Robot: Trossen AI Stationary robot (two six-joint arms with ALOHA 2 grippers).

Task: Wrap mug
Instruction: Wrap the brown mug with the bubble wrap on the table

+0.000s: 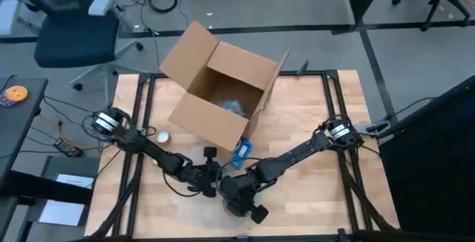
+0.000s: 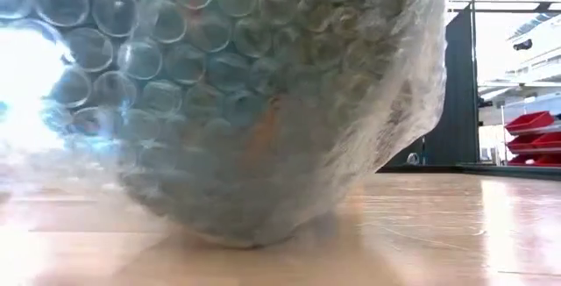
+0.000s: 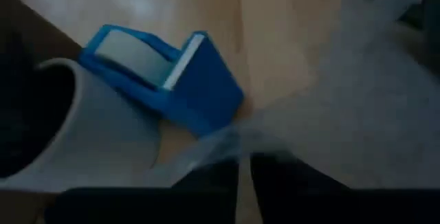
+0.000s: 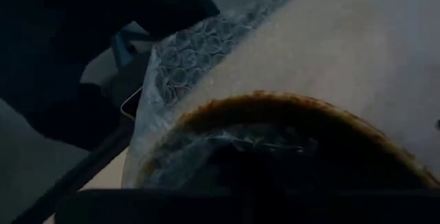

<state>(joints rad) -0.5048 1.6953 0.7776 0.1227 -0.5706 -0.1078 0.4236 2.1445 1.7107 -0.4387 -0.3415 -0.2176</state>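
Bubble wrap (image 2: pixel 263 102) fills almost the whole low view, pressed close to the lens, with a dark rounded body inside it that rests on the wooden table (image 2: pixel 438 233). I judge this body to be the mug, already partly covered.

Behind, in the high view, an open cardboard box (image 1: pixel 219 93) stands near the far middle of the table. Both arms meet in front of it, near the front edge. The right gripper (image 1: pixel 241 197) is at the bundle; its wrist view shows the mug (image 4: pixel 302 148) very near, with its dark mouth and brownish rim, and wrap along one side. Whether its fingers hold anything I cannot tell. The left gripper (image 1: pixel 204 179) is just beside it; in its wrist view the fingers (image 3: pixel 275 183) stand almost closed, and they seem to pinch an edge of the wrap.

A blue tape dispenser (image 1: pixel 242 151) lies between the box and the grippers.

My judgement: the wrapping step is in progress, not finished. The next move calls for folding the loose edge over the mug, keeping it tight, and then fixing it with tape.
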